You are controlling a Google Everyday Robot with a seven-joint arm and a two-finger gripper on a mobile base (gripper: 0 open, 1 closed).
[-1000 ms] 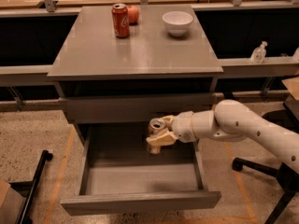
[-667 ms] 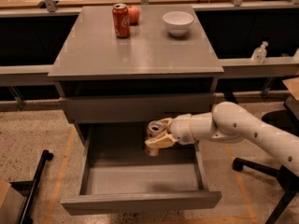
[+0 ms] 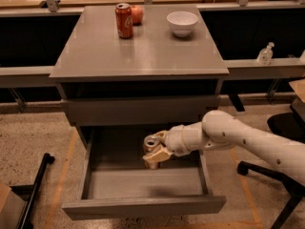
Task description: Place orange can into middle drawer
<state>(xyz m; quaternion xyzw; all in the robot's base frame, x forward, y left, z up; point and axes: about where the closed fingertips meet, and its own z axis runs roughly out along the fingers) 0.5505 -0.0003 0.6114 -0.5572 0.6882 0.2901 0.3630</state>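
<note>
A white robot arm reaches in from the right, its gripper (image 3: 154,153) closed around the orange can (image 3: 151,142), which it holds upright above the far part of the open middle drawer (image 3: 143,207), slightly right of centre. The drawer stands pulled out toward the near side beneath a closed grey drawer front (image 3: 138,109). On the grey cabinet top (image 3: 138,51), at its far edge, stand a red cola can (image 3: 124,20), an apple (image 3: 137,14) just behind it and a white bowl (image 3: 182,23) to the right.
</note>
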